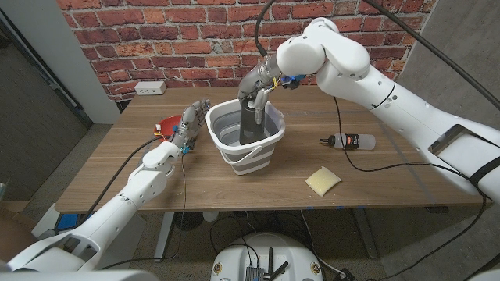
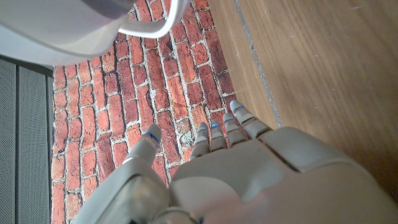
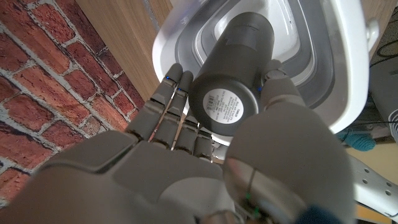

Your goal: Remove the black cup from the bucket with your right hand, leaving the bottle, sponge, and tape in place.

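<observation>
On the left of the head view my left arm runs up from the bottom corner, and its left hand (image 1: 190,123) sits just beside the bucket's (image 1: 234,148) left wall, in front of a red object (image 1: 167,124) I can't identify. Its wrist view shows the fingers (image 2: 214,134) straight, slightly apart, grasping nothing, over the brick wall (image 2: 93,124) and the wooden table (image 2: 323,68).

At upper centre my right arm bends down from the upper right, with the right hand (image 1: 262,86) above the white-and-grey bucket. That hand grips the black cup (image 1: 252,119), which is upside down inside the bucket; in its wrist view, fingers (image 3: 168,102) and thumb wrap the cup's base.

Right of the bucket on the table lie a bottle (image 1: 353,141) and, lower down, a yellow sponge (image 1: 323,181).
</observation>
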### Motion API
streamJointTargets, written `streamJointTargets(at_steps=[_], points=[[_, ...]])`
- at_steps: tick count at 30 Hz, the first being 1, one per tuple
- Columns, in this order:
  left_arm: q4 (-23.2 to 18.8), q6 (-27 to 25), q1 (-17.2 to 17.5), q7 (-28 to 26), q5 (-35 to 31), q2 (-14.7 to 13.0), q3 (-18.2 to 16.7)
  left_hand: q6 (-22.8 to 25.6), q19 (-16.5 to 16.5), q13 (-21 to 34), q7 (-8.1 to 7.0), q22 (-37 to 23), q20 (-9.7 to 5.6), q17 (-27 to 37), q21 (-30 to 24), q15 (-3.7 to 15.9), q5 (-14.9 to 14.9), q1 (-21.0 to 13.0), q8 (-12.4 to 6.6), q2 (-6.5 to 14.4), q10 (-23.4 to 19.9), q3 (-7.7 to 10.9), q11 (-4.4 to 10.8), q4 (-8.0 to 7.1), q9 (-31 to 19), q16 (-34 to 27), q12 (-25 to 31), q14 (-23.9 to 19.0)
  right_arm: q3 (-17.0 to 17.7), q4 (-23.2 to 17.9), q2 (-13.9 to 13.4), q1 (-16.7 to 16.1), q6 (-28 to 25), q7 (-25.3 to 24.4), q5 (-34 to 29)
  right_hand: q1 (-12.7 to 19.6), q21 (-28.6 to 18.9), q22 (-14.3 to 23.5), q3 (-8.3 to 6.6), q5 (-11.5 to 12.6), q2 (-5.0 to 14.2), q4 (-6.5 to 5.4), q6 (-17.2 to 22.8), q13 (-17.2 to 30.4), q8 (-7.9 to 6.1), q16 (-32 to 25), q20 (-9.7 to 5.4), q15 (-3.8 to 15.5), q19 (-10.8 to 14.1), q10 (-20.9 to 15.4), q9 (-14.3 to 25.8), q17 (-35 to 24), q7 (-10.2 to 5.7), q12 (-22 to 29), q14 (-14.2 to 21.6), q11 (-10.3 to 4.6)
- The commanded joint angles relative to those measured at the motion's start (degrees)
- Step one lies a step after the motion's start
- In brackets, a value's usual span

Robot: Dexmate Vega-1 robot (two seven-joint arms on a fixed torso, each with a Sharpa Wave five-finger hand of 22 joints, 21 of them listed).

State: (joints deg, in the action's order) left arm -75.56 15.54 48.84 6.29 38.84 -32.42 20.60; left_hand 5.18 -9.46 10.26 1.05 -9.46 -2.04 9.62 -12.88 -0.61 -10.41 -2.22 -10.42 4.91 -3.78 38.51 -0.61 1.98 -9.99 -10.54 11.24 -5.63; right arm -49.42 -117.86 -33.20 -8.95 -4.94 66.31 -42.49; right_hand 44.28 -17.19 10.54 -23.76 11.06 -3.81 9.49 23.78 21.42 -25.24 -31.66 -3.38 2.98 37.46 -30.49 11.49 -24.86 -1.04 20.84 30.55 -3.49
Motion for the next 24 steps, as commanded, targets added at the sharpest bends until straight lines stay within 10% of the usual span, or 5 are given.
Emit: streamJointTargets(at_steps=[1,24], points=[[0.0,-0.5,-0.3,0.0,-0.1,0.0,0.1,0.1,-0.6,0.1,-0.43,-0.1,-2.61,0.1,0.1,-0.10,0.0,0.6,-0.11,2.9,-0.1,0.43,-0.18,0.24,-0.2,0.3,-0.1,-0.3,3.1,-0.8,-2.1,-0.9,-4.0,-2.8,5.5,1.1,0.0,0.2,-0.11,0.4,1.29,-0.25,3.0,0.2,-1.15,-0.1,-0.53,7.57,0.3,-3.0,0.4,-0.2,-1.39,0.5,0.8,-2.29],[0.6,-1.8,-1.5,0.7,-0.1,-0.3,0.5,0.1,-0.8,0.1,-0.38,-0.1,-2.59,0.1,0.6,-0.07,0.0,0.6,-0.08,2.9,0.0,0.54,-0.14,0.20,-0.2,0.4,-0.1,-0.2,7.7,-3.0,-7.5,-1.8,-9.4,-11.0,18.4,1.3,-0.1,0.2,0.08,0.5,1.44,-0.33,3.6,0.5,-1.34,-0.3,-0.61,7.47,0.5,-3.9,0.4,-0.6,-1.25,0.5,1.1,-2.19]])
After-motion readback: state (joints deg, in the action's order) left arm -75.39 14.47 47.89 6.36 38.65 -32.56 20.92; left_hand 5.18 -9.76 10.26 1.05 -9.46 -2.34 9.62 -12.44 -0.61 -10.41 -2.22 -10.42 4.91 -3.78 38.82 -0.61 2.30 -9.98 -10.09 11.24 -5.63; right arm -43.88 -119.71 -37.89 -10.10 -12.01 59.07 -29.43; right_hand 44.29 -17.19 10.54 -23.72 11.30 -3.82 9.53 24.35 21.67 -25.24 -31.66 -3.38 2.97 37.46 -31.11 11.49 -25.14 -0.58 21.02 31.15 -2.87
